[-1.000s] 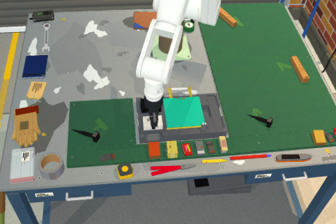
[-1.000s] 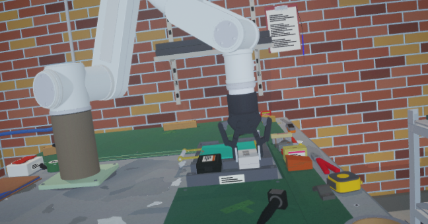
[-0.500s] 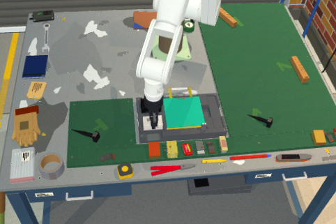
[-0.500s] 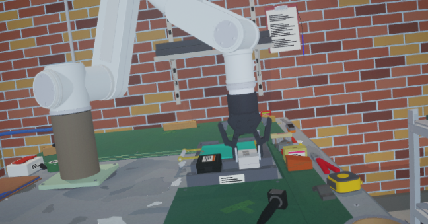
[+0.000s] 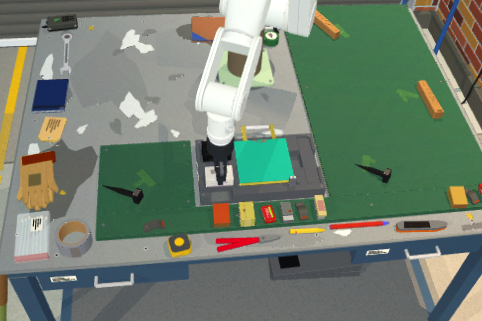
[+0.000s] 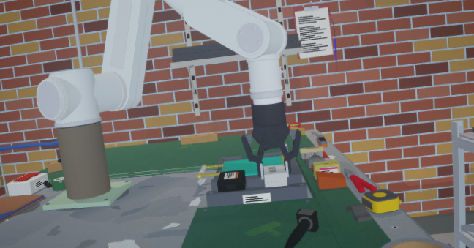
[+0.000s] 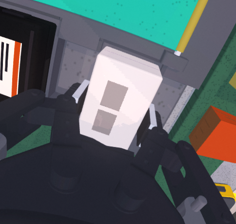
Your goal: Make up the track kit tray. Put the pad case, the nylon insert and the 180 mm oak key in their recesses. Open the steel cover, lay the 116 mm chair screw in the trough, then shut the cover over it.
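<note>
My gripper (image 5: 219, 174) (image 6: 273, 166) (image 7: 114, 114) stands over the left end of the grey kit tray (image 5: 260, 169) (image 6: 256, 186), and I still hold the white nylon insert (image 5: 219, 177) (image 6: 275, 175) (image 7: 119, 97), which sits down in its recess. The black pad case (image 6: 231, 180) (image 7: 14, 63) lies in the recess beside it. The teal steel cover (image 5: 263, 161) (image 6: 252, 164) (image 7: 136, 12) lies flat and shut over the trough. One black chair screw (image 5: 374, 171) lies on the green mat to the right of the tray, another (image 5: 122, 192) (image 6: 301, 226) to its left. Two oak keys (image 5: 430, 99) (image 5: 326, 25) lie on the far right mat.
The arm's base (image 5: 245, 67) (image 6: 83, 161) stands behind the tray. A row of small blocks (image 5: 267, 212) (image 6: 329, 175) (image 7: 214, 134) lines the tray's front edge, with a tape measure (image 5: 179, 244) (image 6: 380, 200), red pliers (image 5: 240, 242) and pens along the bench front. Gloves and tape lie far left.
</note>
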Motion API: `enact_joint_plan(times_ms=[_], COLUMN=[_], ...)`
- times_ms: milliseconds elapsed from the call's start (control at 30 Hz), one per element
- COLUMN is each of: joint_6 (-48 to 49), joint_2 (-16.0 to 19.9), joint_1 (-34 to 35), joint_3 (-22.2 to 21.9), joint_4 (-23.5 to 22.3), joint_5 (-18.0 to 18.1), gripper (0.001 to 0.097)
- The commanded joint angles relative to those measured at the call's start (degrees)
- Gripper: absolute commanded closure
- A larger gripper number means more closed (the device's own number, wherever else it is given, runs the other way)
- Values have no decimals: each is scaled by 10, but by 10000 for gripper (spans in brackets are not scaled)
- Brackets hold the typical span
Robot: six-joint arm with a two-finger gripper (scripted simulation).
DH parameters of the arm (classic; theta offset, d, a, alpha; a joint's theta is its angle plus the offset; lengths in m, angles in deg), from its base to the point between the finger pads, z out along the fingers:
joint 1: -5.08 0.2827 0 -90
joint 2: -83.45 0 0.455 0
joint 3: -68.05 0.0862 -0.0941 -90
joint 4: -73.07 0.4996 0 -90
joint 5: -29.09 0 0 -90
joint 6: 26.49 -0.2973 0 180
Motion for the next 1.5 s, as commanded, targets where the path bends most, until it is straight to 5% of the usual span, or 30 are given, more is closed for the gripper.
enact_joint_plan(times_ms=[0, 233, 1467], joint_6=[0, 0, 0], joint_2=[0, 0, -43], joint_1=[0, 0, 0], joint_3=[0, 0, -14], joint_4=[0, 0, 0], joint_5=[0, 0, -57], gripper=[411, 281, 281])
